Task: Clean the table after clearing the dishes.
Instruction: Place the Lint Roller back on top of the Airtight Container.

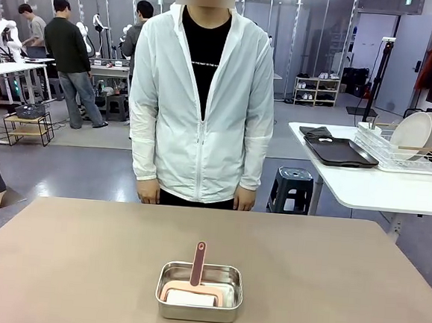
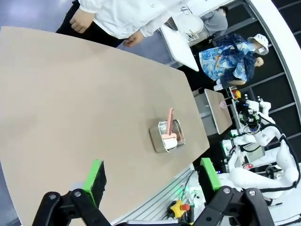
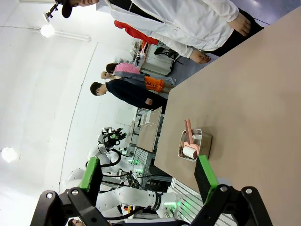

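Note:
The tan table (image 1: 81, 256) is bare apart from a square steel pan (image 1: 199, 292) near its front edge, which holds a pink-handled roller (image 1: 197, 265). The dishes, white plates (image 1: 415, 134), stand in a wire rack on the white side table, beside a dark tray (image 1: 338, 152). My left gripper (image 2: 153, 176) hangs open high above the table (image 2: 70, 103), and the pan (image 2: 165, 136) lies beyond its fingers. High up as well, my right gripper (image 3: 148, 174) is open with nothing in it, and the pan (image 3: 194, 143) shows between its pads.
A person in a white jacket (image 1: 203, 93) stands at the table's far edge with both hands down. The white side table (image 1: 371, 189) is at the back right, with a dark stool (image 1: 292, 188) beside it. Other people stand farther back.

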`<state>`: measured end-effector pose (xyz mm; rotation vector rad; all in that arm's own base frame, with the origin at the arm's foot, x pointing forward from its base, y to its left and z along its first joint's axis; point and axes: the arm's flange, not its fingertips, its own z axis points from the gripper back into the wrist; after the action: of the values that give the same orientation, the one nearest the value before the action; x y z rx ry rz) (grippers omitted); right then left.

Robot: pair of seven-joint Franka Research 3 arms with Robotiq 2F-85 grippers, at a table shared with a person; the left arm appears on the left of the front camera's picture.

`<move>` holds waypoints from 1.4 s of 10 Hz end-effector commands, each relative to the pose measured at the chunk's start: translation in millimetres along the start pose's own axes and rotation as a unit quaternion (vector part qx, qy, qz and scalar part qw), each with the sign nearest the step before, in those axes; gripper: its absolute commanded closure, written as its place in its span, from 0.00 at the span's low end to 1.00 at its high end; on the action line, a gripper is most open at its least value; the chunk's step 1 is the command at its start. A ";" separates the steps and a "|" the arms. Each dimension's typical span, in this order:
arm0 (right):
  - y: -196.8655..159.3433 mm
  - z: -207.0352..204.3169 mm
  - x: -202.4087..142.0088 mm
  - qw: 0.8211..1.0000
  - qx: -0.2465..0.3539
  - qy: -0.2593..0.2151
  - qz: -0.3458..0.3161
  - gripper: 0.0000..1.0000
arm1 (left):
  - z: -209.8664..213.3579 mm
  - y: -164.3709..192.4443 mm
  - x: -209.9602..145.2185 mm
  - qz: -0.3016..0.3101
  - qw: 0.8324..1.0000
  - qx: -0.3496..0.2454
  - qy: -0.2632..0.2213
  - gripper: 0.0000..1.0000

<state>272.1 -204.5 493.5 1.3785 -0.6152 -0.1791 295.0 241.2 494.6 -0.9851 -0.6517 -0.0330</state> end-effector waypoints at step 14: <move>2.2 -1.3 -1.0 1.000 0.005 0.000 0.002 0.00 | 12.7 28.4 17.6 0.068 0.994 -0.075 0.051 0.00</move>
<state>272.1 -204.5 493.4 1.3787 -0.6149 -0.1794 317.0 274.7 487.7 -1.1913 -0.4825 -0.0119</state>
